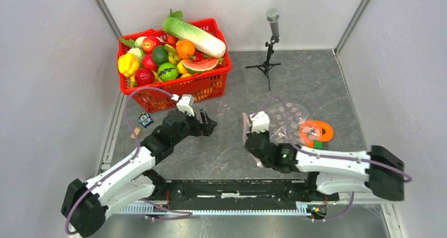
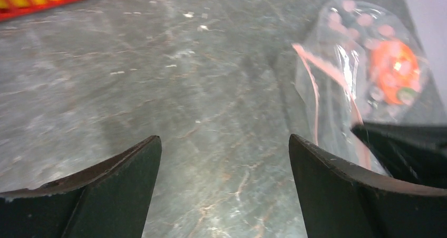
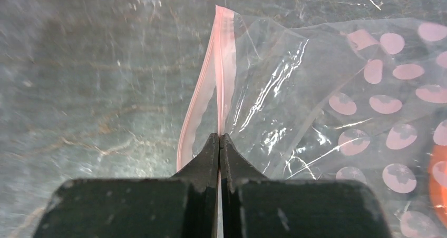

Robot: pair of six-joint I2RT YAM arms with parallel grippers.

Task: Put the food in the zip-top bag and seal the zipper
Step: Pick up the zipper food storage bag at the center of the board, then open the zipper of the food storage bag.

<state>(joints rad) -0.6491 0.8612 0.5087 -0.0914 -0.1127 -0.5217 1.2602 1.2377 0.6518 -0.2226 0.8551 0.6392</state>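
Observation:
The food lies heaped in a red mesh basket [image 1: 179,93] at the back left: a long cabbage [image 1: 192,35], a watermelon slice [image 1: 200,65], an orange [image 1: 185,48], a yellow bell pepper [image 1: 128,64] and a small red fruit [image 1: 143,76]. The clear dotted zip-top bag [image 1: 287,119] [image 3: 295,90] [image 2: 342,75] lies right of centre. My right gripper [image 1: 252,142] [image 3: 219,138] is shut on its pink zipper [image 3: 220,80] [image 2: 314,90]. An orange round item [image 1: 316,131] [image 2: 395,72] shows through the bag. My left gripper [image 1: 208,125] [image 2: 224,143] hangs open over bare table, left of the bag.
A microphone on a small tripod [image 1: 271,38] stands at the back, right of the basket. A small blue-black object [image 1: 145,120] lies near the left wall. Grey walls close in the table on three sides.

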